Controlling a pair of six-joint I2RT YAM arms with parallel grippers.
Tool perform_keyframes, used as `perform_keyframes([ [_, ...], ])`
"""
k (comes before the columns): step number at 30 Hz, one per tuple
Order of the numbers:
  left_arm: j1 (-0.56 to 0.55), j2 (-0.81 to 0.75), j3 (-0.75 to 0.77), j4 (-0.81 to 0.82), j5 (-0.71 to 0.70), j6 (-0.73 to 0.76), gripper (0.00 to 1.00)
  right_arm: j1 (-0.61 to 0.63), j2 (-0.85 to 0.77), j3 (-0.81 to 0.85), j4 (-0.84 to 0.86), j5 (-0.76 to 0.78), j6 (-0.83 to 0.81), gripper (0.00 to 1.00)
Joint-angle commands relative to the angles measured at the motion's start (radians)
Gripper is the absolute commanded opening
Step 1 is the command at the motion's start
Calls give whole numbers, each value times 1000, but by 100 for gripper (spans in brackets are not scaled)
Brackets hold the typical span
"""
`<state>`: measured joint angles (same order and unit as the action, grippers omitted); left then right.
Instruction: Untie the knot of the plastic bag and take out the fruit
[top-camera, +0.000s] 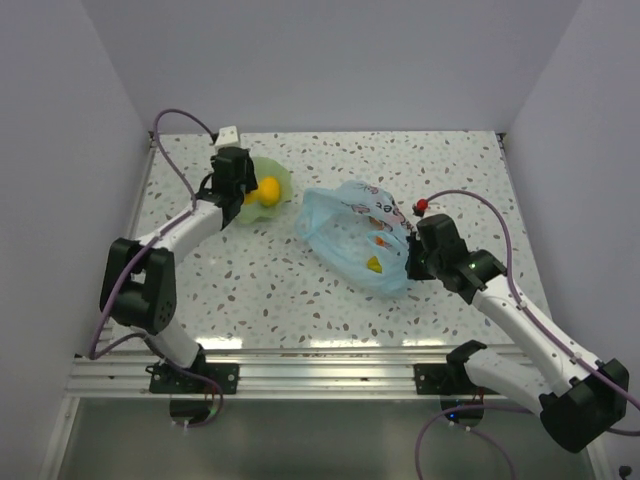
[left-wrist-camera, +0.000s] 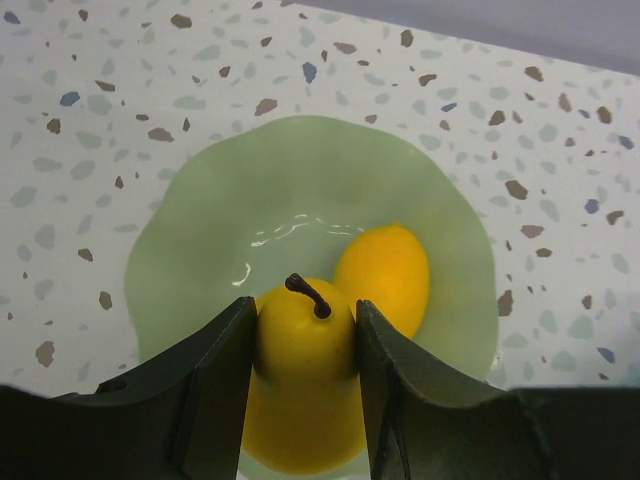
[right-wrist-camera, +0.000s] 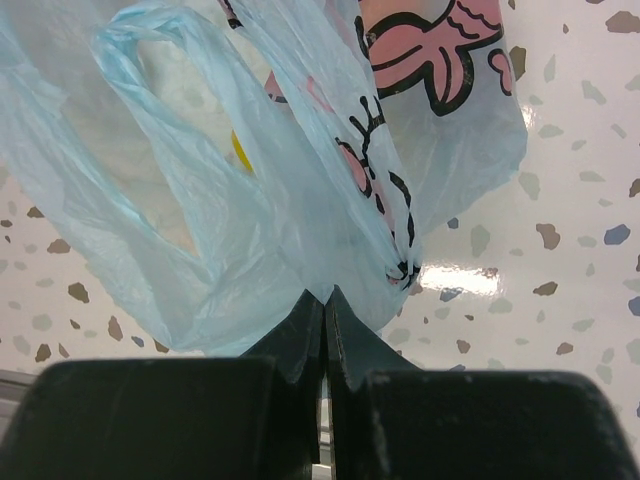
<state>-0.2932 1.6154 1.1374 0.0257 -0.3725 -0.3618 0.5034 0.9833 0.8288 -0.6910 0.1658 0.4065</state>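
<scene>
Bag (top-camera: 345, 225) sat mid-table, some yellow and orange fruit (top-camera: 373, 264) showing through it. Right gripper (right-wrist-camera: 323, 300) was clamped tight on its 4 o'clock edge. Left gripper (left-wrist-camera: 305, 312) squeezed a yellow pear (left-wrist-camera: 300, 370) (stem up) over the green bowl (left-wrist-camera: 190, 210) at the bag's 10 o'clock, with a lemon (left-wrist-camera: 385, 275) lying inside.

Bright, even overhead light with faint, soft shadows. White glare streaks the glossy speckled terrazzo bench (top-camera: 300, 322) along its near edge; small glints sit in the pale green wavy-rimmed bowl (left-wrist-camera: 180, 230)
</scene>
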Motion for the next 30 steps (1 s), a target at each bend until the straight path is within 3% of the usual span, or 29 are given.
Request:
perform_keyframes([
  [1,28,60,33,124,-39,-17,0,-3,-21,-3,15,-14,-18,0],
  [9,35,184,-13,207,-46,-38,18,-3,-26,-2,10,-2,-23,0],
  [13,35,150,-74,220,-69,-57,38,-3,-25,6,5,6,-29,0],
  [16,35,88,-112,214,-56,-60,63,-3,-23,4,5,8,-29,0],
  [22,23,-55,-182,165,7,-83,92,-3,-31,-20,13,15,-5,1],
  [25,-27,-138,-197,108,29,-89,97,-3,-44,-48,13,38,29,2],
  [30,-161,-276,-226,31,26,-83,97,-12,-35,-88,-31,110,132,8],
])
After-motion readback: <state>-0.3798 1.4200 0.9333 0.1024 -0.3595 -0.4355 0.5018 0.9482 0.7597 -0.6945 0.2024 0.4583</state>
